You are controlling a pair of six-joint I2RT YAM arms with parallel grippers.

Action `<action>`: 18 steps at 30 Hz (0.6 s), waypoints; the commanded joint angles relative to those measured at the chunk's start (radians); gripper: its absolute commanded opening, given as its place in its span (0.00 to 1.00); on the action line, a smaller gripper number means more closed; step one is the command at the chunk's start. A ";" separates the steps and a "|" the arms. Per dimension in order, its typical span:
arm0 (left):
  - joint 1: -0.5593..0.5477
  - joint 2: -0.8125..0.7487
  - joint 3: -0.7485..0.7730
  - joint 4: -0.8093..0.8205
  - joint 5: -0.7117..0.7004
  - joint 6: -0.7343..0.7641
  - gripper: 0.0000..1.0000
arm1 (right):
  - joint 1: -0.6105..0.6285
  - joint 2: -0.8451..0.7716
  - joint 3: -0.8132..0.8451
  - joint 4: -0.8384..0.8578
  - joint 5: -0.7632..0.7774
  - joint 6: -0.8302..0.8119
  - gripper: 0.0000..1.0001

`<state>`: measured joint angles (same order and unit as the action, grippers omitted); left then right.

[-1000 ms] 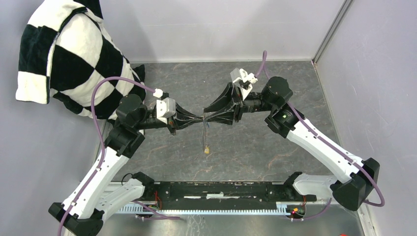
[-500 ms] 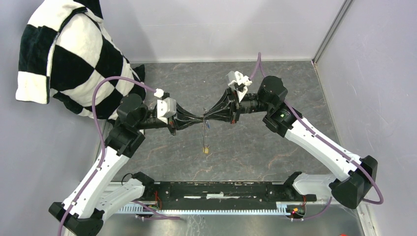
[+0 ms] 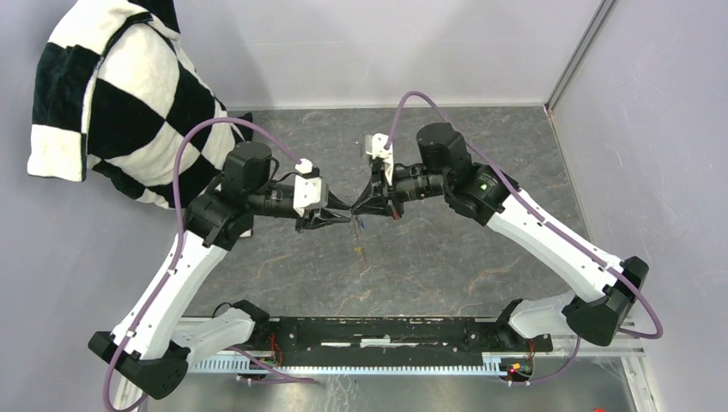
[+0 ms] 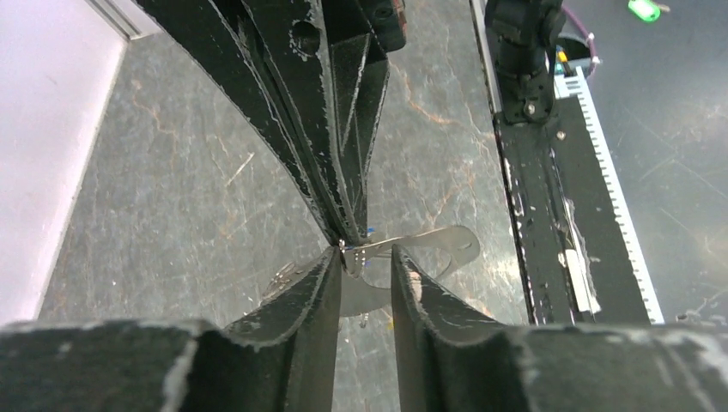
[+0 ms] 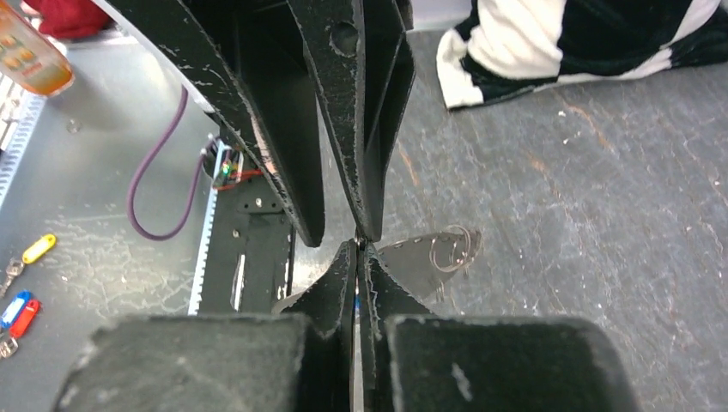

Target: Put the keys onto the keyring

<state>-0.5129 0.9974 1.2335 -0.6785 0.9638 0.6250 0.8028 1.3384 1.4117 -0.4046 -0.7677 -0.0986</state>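
The keyring (image 3: 355,233) hangs as a thin wire from the point above mid-table where both grippers meet. My right gripper (image 3: 355,209) is shut on its top; in the right wrist view its fingertips (image 5: 359,249) are pressed together, and wire loops of the keyring (image 5: 451,249) show beyond them. My left gripper (image 3: 341,220) is open, its fingers (image 4: 330,275) parted on either side of the right gripper's tip. The blue key (image 3: 361,226) shows as a speck just under the grip (image 4: 369,230). The yellow key (image 3: 361,254) dangles at the bottom.
A black-and-white checkered cloth (image 3: 120,94) lies at the back left (image 5: 584,43). Grey walls close the table on three sides. The arm mounting rail (image 3: 386,330) runs along the near edge. Spare coloured keys (image 5: 21,305) lie on the metal surface beyond it.
My right gripper closed on the keyring, then my left gripper opened. Both arms swung to new poses while the meeting point stayed. The yellow key rose slightly.
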 commanded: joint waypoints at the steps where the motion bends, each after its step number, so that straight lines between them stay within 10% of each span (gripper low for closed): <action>1: -0.006 0.034 0.075 -0.189 0.000 0.202 0.29 | 0.048 0.033 0.116 -0.130 0.093 -0.106 0.00; 15: -0.013 0.067 0.067 -0.288 -0.008 0.265 0.02 | 0.116 0.089 0.205 -0.145 0.100 -0.095 0.01; 18: -0.013 0.058 0.049 -0.264 -0.012 0.246 0.02 | 0.114 0.043 0.137 -0.037 0.110 -0.034 0.32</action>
<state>-0.5129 1.0546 1.2892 -0.9379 0.9398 0.8402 0.9146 1.4368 1.5627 -0.6533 -0.6403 -0.1898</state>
